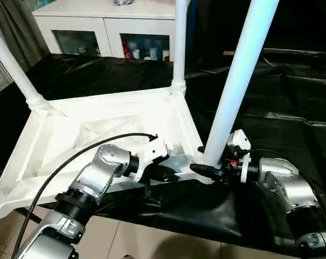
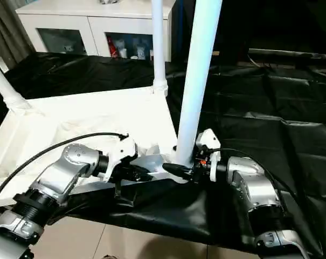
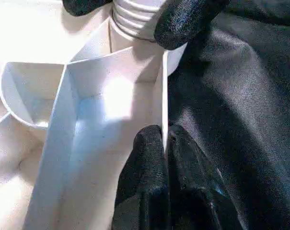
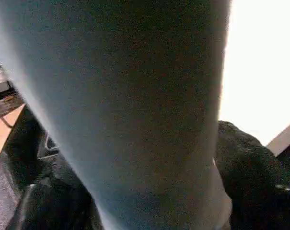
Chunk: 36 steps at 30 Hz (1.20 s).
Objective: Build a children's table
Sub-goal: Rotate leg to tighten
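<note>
The inverted table top (image 1: 103,129) lies ribbed side up on a black sheet (image 1: 270,108), with a white cabinet (image 1: 109,27) behind it. Legs (image 1: 179,48) stand in the far sockets, and a further leg (image 1: 235,86) leans out of the near right corner socket rather than standing plumb. Principal hazard: this leg appears not fully seated. If it is released or pushed sideways in this attitude, it could lever out of the socket or bind in it, and a sideways load could drag the whole top across the slippery sheet toward the near edge. Secondary hazard: the top is restrained at one thin rim wall only, so a slip there would let the top rotate under any push on the leg. The right gripper (image 1: 208,170) sits at the base of the leaning leg, its two black fingers (image 3: 183,19) spread around the tube just above the socket collar; contact appears firm, but this cannot be confirmed. The left gripper (image 3: 166,143) is just beside that corner, its fingers brought together and pinched on the near rim wall (image 3: 163,96) of the top, one finger inside and one outside.
</note>
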### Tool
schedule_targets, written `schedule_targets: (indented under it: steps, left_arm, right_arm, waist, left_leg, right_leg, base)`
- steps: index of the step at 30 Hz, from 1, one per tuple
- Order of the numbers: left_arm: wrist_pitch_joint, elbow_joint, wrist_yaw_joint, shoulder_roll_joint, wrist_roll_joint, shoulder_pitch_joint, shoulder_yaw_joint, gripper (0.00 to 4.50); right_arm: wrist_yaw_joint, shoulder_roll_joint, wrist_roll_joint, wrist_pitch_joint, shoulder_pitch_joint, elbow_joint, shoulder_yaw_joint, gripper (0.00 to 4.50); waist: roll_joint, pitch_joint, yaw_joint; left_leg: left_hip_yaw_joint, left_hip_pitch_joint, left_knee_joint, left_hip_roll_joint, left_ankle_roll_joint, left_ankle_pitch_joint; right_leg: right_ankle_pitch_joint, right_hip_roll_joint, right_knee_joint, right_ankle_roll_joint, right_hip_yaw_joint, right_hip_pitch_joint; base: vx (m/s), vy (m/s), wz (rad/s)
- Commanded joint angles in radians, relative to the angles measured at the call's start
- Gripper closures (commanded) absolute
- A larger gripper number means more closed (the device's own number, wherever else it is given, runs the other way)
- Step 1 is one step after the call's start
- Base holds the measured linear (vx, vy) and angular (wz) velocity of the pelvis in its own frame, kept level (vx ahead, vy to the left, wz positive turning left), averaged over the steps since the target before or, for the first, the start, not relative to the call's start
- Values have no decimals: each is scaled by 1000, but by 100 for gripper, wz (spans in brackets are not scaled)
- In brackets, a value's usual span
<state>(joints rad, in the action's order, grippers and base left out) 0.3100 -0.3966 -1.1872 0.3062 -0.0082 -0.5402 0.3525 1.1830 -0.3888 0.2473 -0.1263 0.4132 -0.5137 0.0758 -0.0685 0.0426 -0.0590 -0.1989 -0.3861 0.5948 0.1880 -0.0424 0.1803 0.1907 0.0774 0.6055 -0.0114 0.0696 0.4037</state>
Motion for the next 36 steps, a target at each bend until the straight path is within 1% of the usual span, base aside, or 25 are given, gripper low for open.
schedule_targets:
  steps: [1,3,5,7,9,10,11,14,15,17,18,19,20,21,22,24,26,27,28,29,30,31,33,34,36]
  left_arm:
    - [10,47,-48,4,-39,3,14,450]
    - [12,49,-47,4,-38,3,14,450]
    - [14,48,-30,1,-32,3,11,450]
    - [13,21,33,-20,-12,-10,-2,450]
    - [9,-25,112,-52,5,-32,-22,450]
    - [3,-73,189,-83,21,-59,-39,450]
    - [3,-73,189,-83,21,-59,-39,450]
    - [7,-168,337,-149,41,-114,-73,450]
    - [9,-205,393,-175,45,-137,-85,450]
    - [6,-259,470,-210,48,-168,-103,450]
    - [6,-264,477,-214,48,-171,-104,450]
    - [4,-280,498,-224,48,-180,-109,450]
    - [-20,-331,536,-253,42,-209,-120,450]
    - [-32,-346,539,-261,42,-217,-121,450]
    - [-52,-370,536,-270,42,-229,-121,450]
    - [-69,-383,523,-272,43,-235,-118,450]
    - [-78,-381,504,-268,42,-233,-113,450]
    - [-78,-381,500,-268,42,-232,-112,450]
    - [-83,-377,487,-262,44,-229,-107,450]
    - [-86,-375,479,-259,45,-227,-104,450]
    - [-84,-357,438,-245,40,-215,-96,450]
    - [-85,-329,392,-230,34,-197,-86,450]
    - [-88,-305,355,-217,28,-181,-78,450]
    - [-88,-300,346,-214,27,-178,-76,450]
    - [-88,-227,248,-171,12,-134,-48,450]
  right_arm:
    - [-4,-16,1,-16,-12,-7,2,137]
    - [-3,-15,1,-19,-13,-5,2,140]
    - [-14,-9,-1,-27,-16,-4,1,164]
    - [-68,8,-20,-34,-16,-16,0,166]
    - [-146,35,-48,-12,-8,-47,-3,168]
    - [-267,73,-85,19,11,-99,-13,169]
    - [-267,73,-85,19,11,-99,-13,170]
    - [-489,146,-134,68,49,-202,-29,170]
    - [-561,179,-139,73,65,-233,-37,171]
    - [-664,231,-141,68,89,-266,-49,171]
    - [-674,236,-142,67,91,-269,-50,172]
    - [-707,252,-142,65,99,-277,-53,172]
    - [-772,307,-155,72,125,-304,-51,172]
    - [-787,326,-159,78,135,-313,-50,172]
    - [-791,354,-155,94,153,-331,-51,172]
    - [-762,370,-150,108,165,-340,-43,103]
    - [-742,367,-154,118,168,-344,-33,103]
    - [-739,366,-154,119,168,-344,-32,82]
    - [-725,360,-154,123,167,-341,-29,66]
    - [-717,356,-153,125,166,-339,-28,58]
    - [-680,328,-165,134,158,-329,-18,55]
    - [-638,292,-180,142,148,-317,-4,55]
    - [-607,265,-189,147,139,-309,5,55]
    - [-599,259,-191,149,137,-307,7,55]
    - [-501,204,-169,153,113,-271,0,55]
  waist:
    - [20,-61,0]
    - [20,-61,0]
    - [20,-62,1]
    - [22,-61,1]
    - [24,-60,4]
    - [23,-59,6]
    - [22,-57,10]
    - [26,-56,15]
    - [25,-58,18]
    - [25,-57,22]
    - [24,-58,24]
    - [25,-59,23]
    - [22,-59,22]
    - [22,-58,24]
    - [23,-60,25]
    - [23,-60,25]
    - [26,-60,24]
    - [25,-59,24]
    - [27,-59,26]
    - [26,-59,26]
    - [28,-58,27]
    - [29,-59,27]
    - [29,-60,26]
    - [29,-61,26]
    - [29,-63,23]
  left_leg:
    - [22,14,-61,46,107,162]
    - [22,14,-61,45,106,162]
    - [22,14,-61,45,105,159]
    - [22,15,-61,45,102,160]
    - [21,14,-61,45,98,164]
    - [22,17,-62,42,83,182]
    - [23,19,-64,40,70,199]
    - [25,19,-65,39,54,214]
    - [24,22,-64,37,48,220]
    - [24,19,-64,35,53,215]
    - [24,21,-64,34,54,214]
    - [25,17,-64,35,58,205]
    - [24,16,-63,34,65,201]
    - [23,17,-63,32,65,204]
    - [26,16,-65,33,62,205]
    - [25,15,-64,33,71,209]
    - [25,13,-64,35,83,208]
    - [25,13,-64,35,84,209]
    - [26,11,-65,35,85,206]
    - [27,10,-66,35,86,208]
    - [26,12,-64,35,88,216]
    - [25,11,-63,35,92,208]
    - [25,9,-62,38,100,188]
    - [24,8,-61,37,107,180]
    - [24,9,-59,39,118,173]
  right_leg:
    - [195,67,-77,-232,-42,-49]
    - [199,67,-77,-230,-42,-50]
    - [199,67,-77,-230,-42,-50]
    - [204,67,-78,-228,-42,-50]
    - [211,67,-79,-227,-42,-48]
    - [250,68,-84,-219,-42,-46]
    - [284,68,-88,-211,-42,-45]
    - [326,71,-93,-194,-42,-44]
    - [331,69,-95,-191,-42,-42]
    - [318,69,-94,-190,-42,-43]
    - [313,67,-95,-191,-41,-42]
    - [298,69,-93,-194,-41,-46]
    - [296,70,-94,-190,-41,-46]
    - [301,69,-96,-190,-41,-42]
    - [304,69,-95,-188,-39,-47]
    - [295,71,-94,-190,-40,-48]
    - [281,71,-92,-195,-40,-49]
    - [286,72,-92,-195,-40,-48]
    - [291,73,-92,-193,-38,-52]
    - [296,73,-92,-192,-38,-52]
    - [308,73,-94,-191,-39,-49]
    - [297,72,-93,-193,-39,-51]
    - [265,73,-88,-202,-41,-52]
    - [246,72,-86,-209,-40,-53]
    - [228,73,-83,-218,-41,-55]
  base:
    - [0,0,0]
    - [0,0,0]
    - [0,0,0]
    - [0,0,0]
    - [0,0,0]
    - [0,0,0]
    - [0,0,0]
    - [0,0,0]
    - [0,0,0]
    - [0,0,0]
    - [0,0,0]
    - [0,0,0]
    - [0,0,0]
    - [0,0,0]
    - [0,0,0]
    - [0,0,0]
    - [0,0,0]
    - [0,0,0]
    - [0,0,0]
    - [0,0,0]
    - [0,0,0]
    - [0,0,0]
    - [0,0,0]
    - [0,0,0]
    - [0,0,0]
